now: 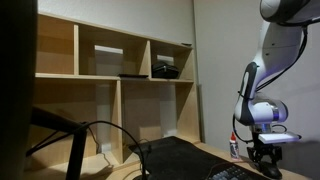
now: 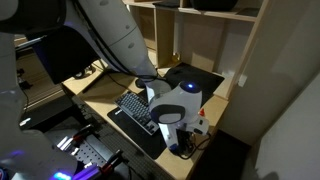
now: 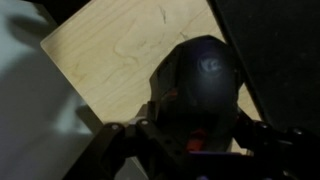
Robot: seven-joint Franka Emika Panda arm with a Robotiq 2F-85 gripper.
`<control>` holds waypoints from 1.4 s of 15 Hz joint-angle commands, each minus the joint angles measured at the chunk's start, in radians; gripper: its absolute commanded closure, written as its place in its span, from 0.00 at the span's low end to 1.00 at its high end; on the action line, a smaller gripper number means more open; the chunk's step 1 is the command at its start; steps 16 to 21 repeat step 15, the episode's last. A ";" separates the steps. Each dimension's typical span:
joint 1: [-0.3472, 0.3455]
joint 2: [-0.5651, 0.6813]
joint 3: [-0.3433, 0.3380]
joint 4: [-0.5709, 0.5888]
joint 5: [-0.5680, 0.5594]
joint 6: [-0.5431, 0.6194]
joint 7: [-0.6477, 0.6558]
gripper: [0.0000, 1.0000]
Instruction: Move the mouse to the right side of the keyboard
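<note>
Wrist view: mouse (image 3: 200, 80) sits on the pale wooden desk (image 3: 105, 50), filling the frame at 12 o'clock from the gripper (image 3: 186, 142). Its near end lies between the two dark finger blocks. Fingers are spread to either side of the mouse body, but the picture is dim and blurred, so I cannot tell whether the pads press on it or stand just clear. A dark flat area at 2 o'clock from the mouse could be mat or keys, not resolvable. In an exterior view the keyboard (image 2: 133, 104) lies diagonally on the desk with the black mat (image 2: 198, 78) at 1 o'clock from it. The arm's wrist hangs low at 4 o'clock from the keyboard, just off its end, and hides the mouse. Judgement: step in hand is the grasp or hold at the mouse, with placement not confirmed. The next move calls for opening the fingers to let go of the mouse on the desk, then drawing the hand clear.
</note>
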 commanded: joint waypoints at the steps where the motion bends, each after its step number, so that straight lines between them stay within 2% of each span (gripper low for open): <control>1: -0.028 0.008 0.024 0.004 0.066 -0.017 0.001 0.55; 2: -0.027 0.011 0.022 0.001 0.082 0.015 0.010 0.07; 3: -0.031 0.015 0.017 0.008 0.091 0.023 0.010 0.06; 4: -0.036 0.003 0.020 0.002 0.107 0.036 0.009 0.01; 6: -0.036 -0.032 0.013 -0.007 0.118 0.039 0.015 0.00; 8: 0.008 -0.079 -0.049 -0.018 0.062 0.016 0.054 0.00; 11: 0.013 -0.177 -0.092 -0.005 -0.008 -0.119 0.031 0.00; 12: 0.005 -0.098 -0.068 0.007 0.025 -0.034 0.039 0.00; 14: 0.005 -0.131 -0.077 0.005 0.021 -0.052 0.038 0.00; 21: 0.006 -0.127 -0.076 0.005 0.021 -0.051 0.038 0.00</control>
